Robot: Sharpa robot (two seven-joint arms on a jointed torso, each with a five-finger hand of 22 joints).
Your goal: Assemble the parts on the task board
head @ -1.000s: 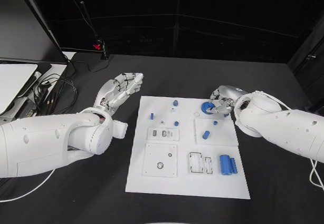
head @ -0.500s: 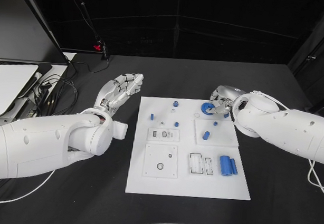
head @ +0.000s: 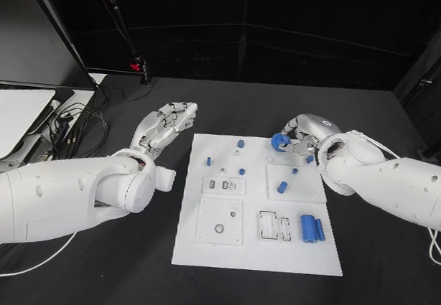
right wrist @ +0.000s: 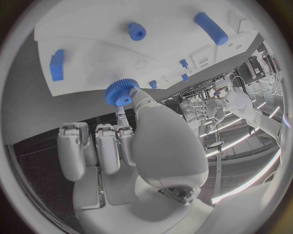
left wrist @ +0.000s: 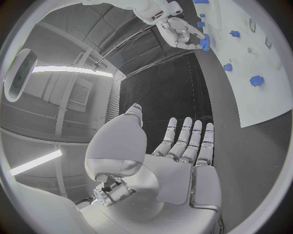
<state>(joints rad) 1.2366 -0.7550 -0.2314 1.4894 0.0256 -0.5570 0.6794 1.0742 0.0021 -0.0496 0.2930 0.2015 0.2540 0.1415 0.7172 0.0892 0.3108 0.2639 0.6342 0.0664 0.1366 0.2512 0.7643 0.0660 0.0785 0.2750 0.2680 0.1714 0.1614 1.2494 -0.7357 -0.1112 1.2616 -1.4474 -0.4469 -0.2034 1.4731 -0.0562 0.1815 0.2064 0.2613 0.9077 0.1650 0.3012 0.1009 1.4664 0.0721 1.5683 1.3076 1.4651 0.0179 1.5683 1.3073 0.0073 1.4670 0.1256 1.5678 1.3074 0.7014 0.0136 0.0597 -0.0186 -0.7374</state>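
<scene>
Right wrist view: gear in right robot hand

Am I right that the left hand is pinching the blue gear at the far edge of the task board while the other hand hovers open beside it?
Not quite: the sides are swapped. The right hand pinches the blue gear, as the right wrist view shows; the left hand hovers open beside the task board.
</scene>
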